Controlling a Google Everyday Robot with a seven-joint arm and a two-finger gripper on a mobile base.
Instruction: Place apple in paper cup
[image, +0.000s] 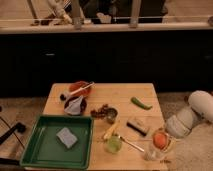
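Observation:
The apple (159, 139), small and orange-red, sits between the pale fingers of my gripper (161, 140) at the table's front right corner. The gripper is shut on it and holds it well above the table. The white arm (192, 117) reaches in from the right. The paper cup (150, 153), pale and whitish, stands at the front edge just left of and below the apple, partly overlapped by the gripper.
On the wooden table (125, 95) are a yellow-green cup with a spoon (114, 145), a small metal cup (111, 115), an orange-red bowl (79, 89), a green pepper (141, 103), a dark block (137, 126) and a green tray (42, 150) holding a sponge.

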